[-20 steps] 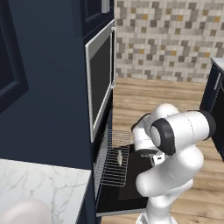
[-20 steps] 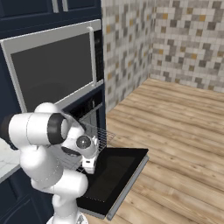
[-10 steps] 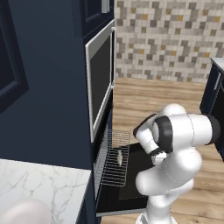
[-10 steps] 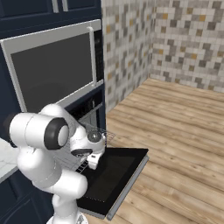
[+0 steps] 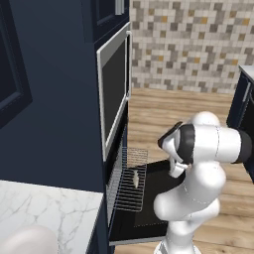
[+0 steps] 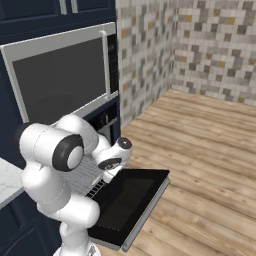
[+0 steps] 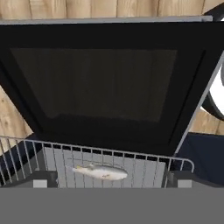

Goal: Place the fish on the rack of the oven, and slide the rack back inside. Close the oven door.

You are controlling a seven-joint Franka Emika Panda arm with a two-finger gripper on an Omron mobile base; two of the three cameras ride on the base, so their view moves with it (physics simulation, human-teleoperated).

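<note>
The fish (image 7: 100,172) lies flat on the rack (image 7: 144,162), small and silvery, also seen in the left base view as the fish (image 5: 135,178). The rack (image 5: 130,191) is pulled out of the dark oven (image 5: 123,149) over the oven door (image 5: 158,198), which hangs down open. In the hand view the oven door (image 7: 109,83) spreads beyond the rack's front rail. My gripper (image 7: 109,178) hovers above the rack, open, its fingertips (image 7: 42,177) wide apart on either side of the fish and holding nothing. From the right base view, the rack (image 6: 82,175) shows behind my hand, above the oven door (image 6: 132,200).
A steel-framed glass unit (image 5: 114,89) sits above the oven. A marble counter (image 5: 44,208) with a white plate (image 5: 27,241) is at the lower left. Wooden floor (image 6: 210,165) stretches right of the door, with a dark cabinet (image 5: 245,109) at the far right.
My hand has risen away from the rack and the arm has swung up. The fish has stayed on the rack, and the jaws have stayed open.
</note>
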